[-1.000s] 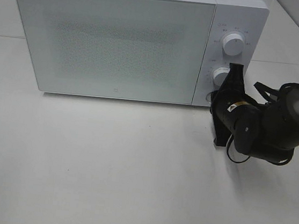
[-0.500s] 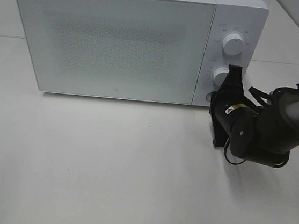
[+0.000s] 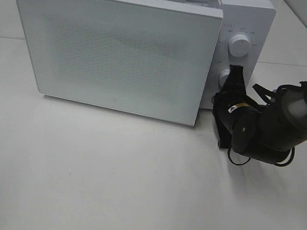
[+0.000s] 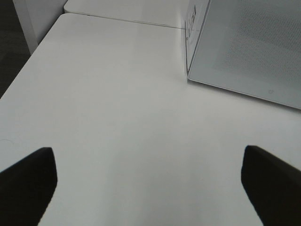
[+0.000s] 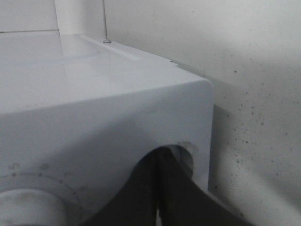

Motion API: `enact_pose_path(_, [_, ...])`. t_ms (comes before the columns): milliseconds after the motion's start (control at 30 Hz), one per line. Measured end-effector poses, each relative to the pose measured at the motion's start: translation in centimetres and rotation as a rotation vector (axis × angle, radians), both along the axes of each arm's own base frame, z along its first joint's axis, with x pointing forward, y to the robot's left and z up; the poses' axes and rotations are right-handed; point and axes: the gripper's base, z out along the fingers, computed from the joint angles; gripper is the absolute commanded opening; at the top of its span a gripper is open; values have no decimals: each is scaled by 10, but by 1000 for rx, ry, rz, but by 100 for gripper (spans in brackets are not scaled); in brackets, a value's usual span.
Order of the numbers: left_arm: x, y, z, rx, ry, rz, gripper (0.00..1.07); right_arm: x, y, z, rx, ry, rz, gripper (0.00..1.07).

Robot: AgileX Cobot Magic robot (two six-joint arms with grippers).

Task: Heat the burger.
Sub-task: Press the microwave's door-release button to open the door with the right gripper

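Observation:
The burger is out of view in every frame. A white microwave (image 3: pixel 248 15) stands at the back of the table, its door (image 3: pixel 116 50) ajar, with the right edge swung out from the body. My right gripper (image 3: pixel 222 98) is shut and holds nothing. Its tips rest against the bottom of the control panel, just below the lower knob (image 3: pixel 223 76). The right wrist view shows the shut fingers (image 5: pixel 159 160) meeting at a round recess (image 5: pixel 188 148) in the panel. My left gripper (image 4: pixel 150 188) is open over bare table, left of the door (image 4: pixel 249 47).
An upper knob (image 3: pixel 239 45) sits above the lower one on the panel. White table (image 3: pixel 107 176) stretches in front of the microwave. The table's left edge (image 4: pixel 28 61) drops to a dark floor. A tiled wall stands at the far right.
The microwave door has popped open, its right edge swinging out toward the front. My right gripper has pushed slightly left into the control panel. The left gripper has not moved.

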Motion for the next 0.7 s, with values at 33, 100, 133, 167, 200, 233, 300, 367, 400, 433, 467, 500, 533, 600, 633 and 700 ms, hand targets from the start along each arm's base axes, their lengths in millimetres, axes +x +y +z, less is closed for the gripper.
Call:
enact_pose_path(33, [0,0,0,0,0,0,100,0,-1,-1,-2,1,2,0])
enact_pose_path(100, [0,0,0,0,0,0,100,0,-1,-1,-3,2,3,0])
enact_pose_path(133, [0,0,0,0,0,0,100,0,-1,-1,-3,2,3,0])
enact_pose_path(167, [0,0,0,0,0,0,100,0,-1,-1,-3,2,3,0])
enact_pose_path(200, [0,0,0,0,0,0,100,0,-1,-1,-4,2,4,0])
enact_pose_path(233, [0,0,0,0,0,0,100,0,-1,-1,-4,2,4,0])
enact_pose_path(300, [0,0,0,0,0,0,100,0,-1,-1,-2,1,4,0])
enact_pose_path(367, [0,0,0,0,0,0,100,0,-1,-1,-3,2,4,0])
enact_pose_path(400, [0,0,0,0,0,0,100,0,-1,-1,1,1,5,0])
enact_pose_path(433, [0,0,0,0,0,0,100,0,-1,-1,1,1,5,0])
enact_pose_path(467, [0,0,0,0,0,0,100,-1,-2,-2,1,3,6,0])
enact_pose_path(500, [0,0,0,0,0,0,100,-1,-3,-1,4,2,19,0])
enact_pose_path(533, [0,0,0,0,0,0,100,-1,-3,-1,4,2,19,0])
enact_pose_path(600, [0,0,0,0,0,0,100,-3,-3,-1,-1,-6,38,0])
enact_pose_path(633, [0,0,0,0,0,0,100,-3,-3,-1,-1,-6,38,0])
enact_pose_path(700, [0,0,0,0,0,0,100,-5,-3,-1,1,-13,46,0])
